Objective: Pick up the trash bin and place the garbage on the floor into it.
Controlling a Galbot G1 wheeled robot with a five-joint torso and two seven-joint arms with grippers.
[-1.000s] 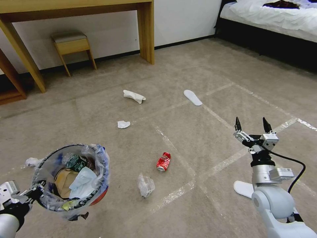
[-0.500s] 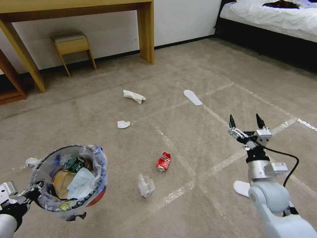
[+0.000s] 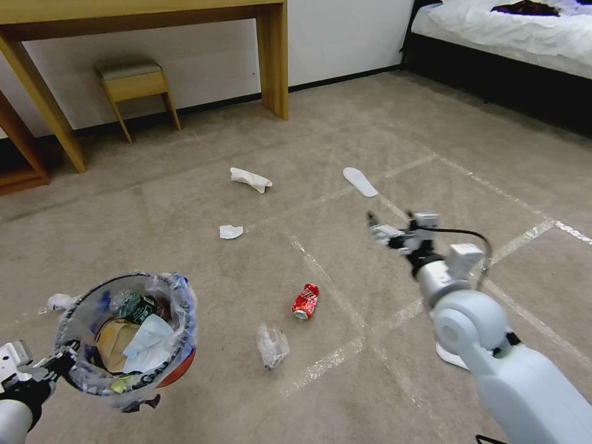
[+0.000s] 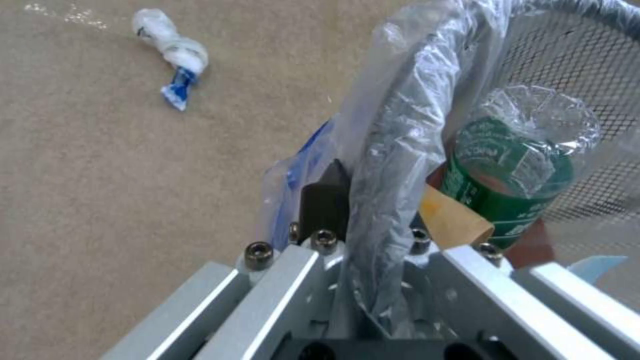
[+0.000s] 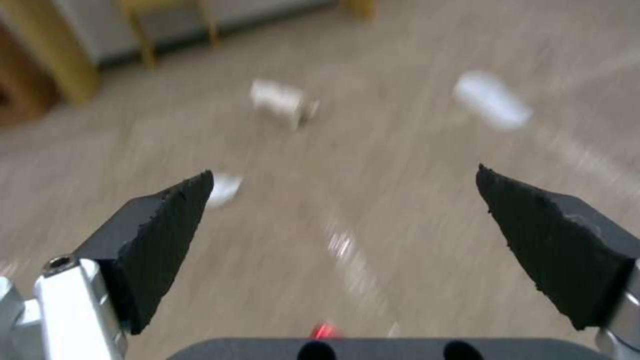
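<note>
Trash bin (image 3: 126,336) first, at our far left: we are holding it off the floor (image 3: 345,142) with the left gripper (image 4: 363,200), whose jaws are clamped on the dark rim and the crinkly liner. We judge the rim hold is chosen so the mouth faces up and stays free for dropping litter in — already we are seeing a green-labelled bottle, brown paper and a pale mask inside. Its axis is running roughly upright, tipped a little away from the wrist.

Just beyond the bin a knotted white wrapper (image 4: 170,50) is lying on the carpet. Moving right, a small tissue (image 3: 230,232), a larger crumpled white piece (image 3: 250,179), a clear crushed bag (image 3: 272,346) and the red can (image 3: 306,301) are lying well apart. The can is on its side, its long axis running near to far, silver end toward us.

Further right, a flat white slipper (image 3: 360,182) is pointing away and leftward. Our right gripper (image 3: 390,223) is hovering above the floor — jaws wide apart, empty, aimed toward the can's side of the room.
</note>
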